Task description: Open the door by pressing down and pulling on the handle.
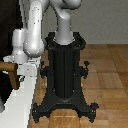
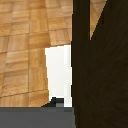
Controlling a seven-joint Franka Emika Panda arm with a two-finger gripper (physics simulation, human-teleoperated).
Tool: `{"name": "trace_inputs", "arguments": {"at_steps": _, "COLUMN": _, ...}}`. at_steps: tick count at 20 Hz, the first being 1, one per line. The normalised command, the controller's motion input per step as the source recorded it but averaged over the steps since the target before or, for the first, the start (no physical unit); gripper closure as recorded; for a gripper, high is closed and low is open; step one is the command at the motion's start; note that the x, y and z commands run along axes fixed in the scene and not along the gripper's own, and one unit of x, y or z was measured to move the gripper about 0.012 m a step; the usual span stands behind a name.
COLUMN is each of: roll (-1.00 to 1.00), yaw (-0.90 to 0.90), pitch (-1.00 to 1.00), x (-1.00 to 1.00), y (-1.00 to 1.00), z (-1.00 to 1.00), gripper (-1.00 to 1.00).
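Note:
The door point(image 1: 5, 30) is a very dark panel at the exterior view's left edge, with its white frame point(image 1: 20, 97) running along the floor below. The brown handle point(image 1: 8, 66) sticks out from the panel, and its short leg hangs down at its end. My gripper point(image 1: 25, 68) hangs under the white wrist, just to the exterior view's right of the handle's end and close to it. Its fingers are too small and blurred to read. In the wrist view the dark door point(image 2: 102, 70) fills one side, beside a white piece of frame point(image 2: 59, 75).
The black robot pedestal point(image 1: 64, 75) stands mid-floor, right beside the white frame. The wooden floor point(image 1: 110, 75) stretches away behind and beside it. A grey strip of the hand point(image 2: 30, 117) crosses the edge of the wrist view.

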Motion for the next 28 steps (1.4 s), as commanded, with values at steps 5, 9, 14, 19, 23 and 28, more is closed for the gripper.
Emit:
{"name": "trace_inputs", "arguments": {"at_steps": 5, "roll": 0.00, "yaw": 0.00, "pitch": 0.00, "x": 0.00, "y": 0.40, "z": 0.00, "gripper": 1.00}}
{"name": "trace_inputs", "arguments": {"at_steps": 9, "roll": 0.00, "yaw": 0.00, "pitch": 0.00, "x": 0.00, "y": 1.00, "z": 0.00, "gripper": 1.00}}
{"name": "trace_inputs", "arguments": {"at_steps": 14, "roll": 0.00, "yaw": 0.00, "pitch": 0.00, "x": 0.00, "y": 1.00, "z": 0.00, "gripper": 1.00}}
{"name": "trace_inputs", "arguments": {"at_steps": 19, "roll": 0.00, "yaw": 0.00, "pitch": 0.00, "x": 0.00, "y": 1.00, "z": 0.00, "gripper": 1.00}}
{"name": "trace_inputs", "arguments": {"at_steps": 23, "roll": 0.00, "yaw": 0.00, "pitch": 0.00, "x": 0.00, "y": 1.00, "z": 0.00, "gripper": 1.00}}
{"name": "trace_inputs", "arguments": {"at_steps": 28, "roll": 0.00, "yaw": 0.00, "pitch": 0.00, "x": 0.00, "y": 1.00, "z": 0.00, "gripper": 1.00}}
